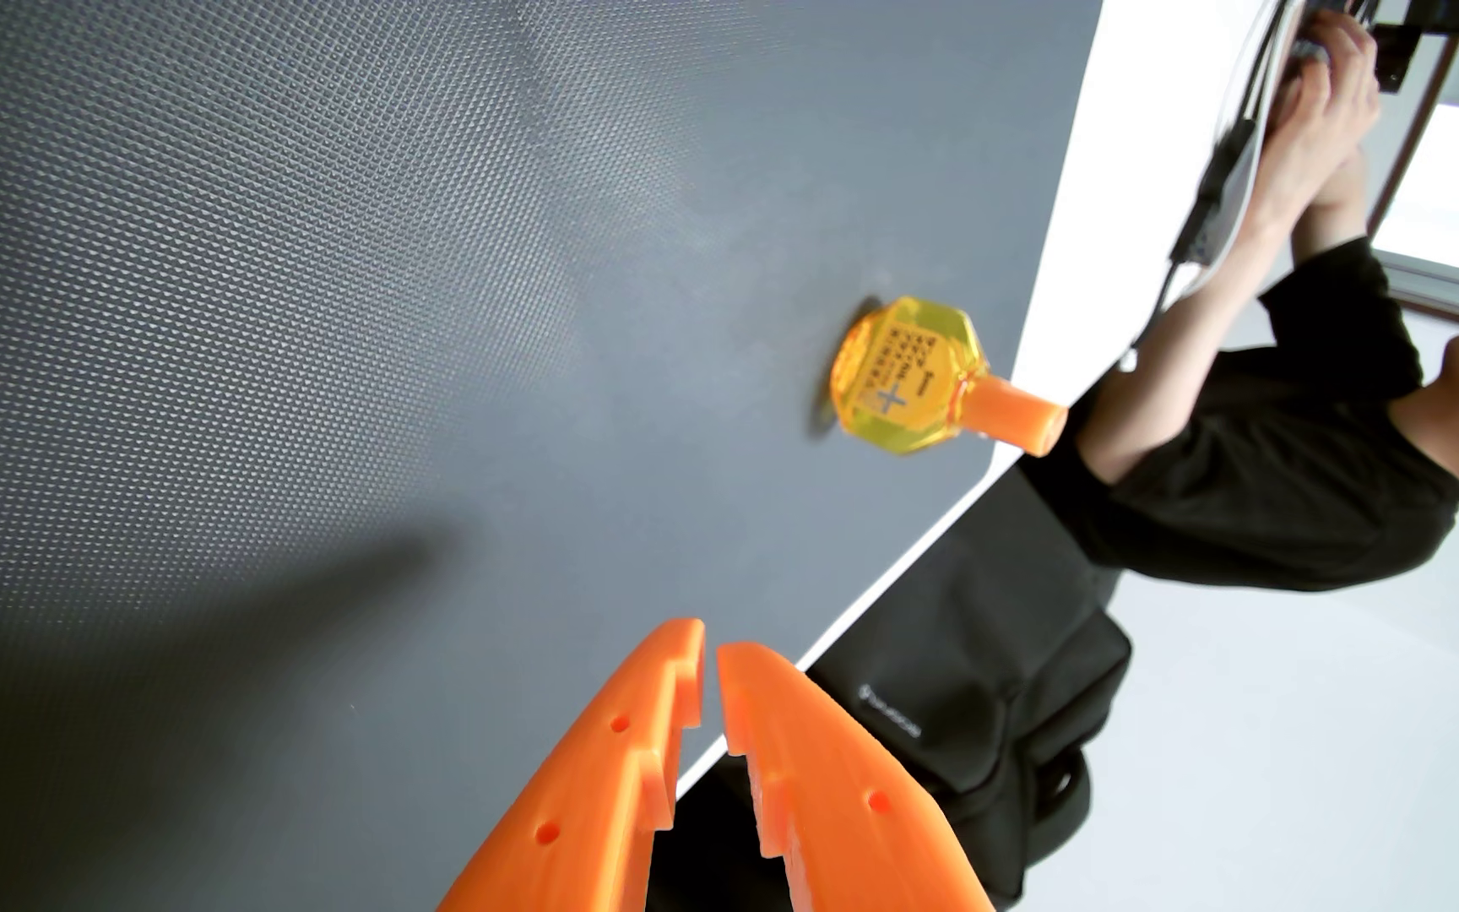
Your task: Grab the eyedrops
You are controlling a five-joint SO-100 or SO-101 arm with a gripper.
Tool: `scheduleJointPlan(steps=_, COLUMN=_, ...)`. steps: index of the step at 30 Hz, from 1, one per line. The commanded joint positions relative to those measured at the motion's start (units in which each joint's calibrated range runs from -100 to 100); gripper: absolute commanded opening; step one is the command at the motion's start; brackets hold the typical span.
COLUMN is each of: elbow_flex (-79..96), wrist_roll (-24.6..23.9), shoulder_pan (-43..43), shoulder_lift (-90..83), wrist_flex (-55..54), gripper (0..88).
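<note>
The wrist view lies on its side. The eyedrops (910,377) are a small clear yellow bottle with an orange cap, standing on the dark grey textured mat (357,307) near the mat's edge, cap pointing right in the picture. My orange gripper (710,644) enters from the bottom edge, well below and left of the bottle. Its two fingertips nearly touch, with a thin slit between them and nothing held.
The mat lies on a white table (1121,175) whose edge runs diagonally just right of the bottle. A person in a black shirt (1261,473) sits beyond it, hands raised on a device. A black bag (972,684) sits below the table edge.
</note>
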Motion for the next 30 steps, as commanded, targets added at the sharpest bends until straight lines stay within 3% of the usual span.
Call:
scheduleJointPlan(steps=1, elbow_flex=-0.2, wrist_roll=-0.1, shoulder_pan=0.0, shoulder_lift=-0.4, wrist_flex=0.2, gripper=0.9)
scheduleJointPlan(steps=21, elbow_flex=-0.4, wrist_roll=-0.1, shoulder_pan=1.3, shoulder_lift=-0.5, wrist_flex=-3.1, gripper=0.9)
scheduleJointPlan(steps=30, elbow_flex=-9.1, wrist_roll=-2.4, shoulder_pan=-3.4, shoulder_lift=4.1, wrist_flex=-2.2, gripper=0.8)
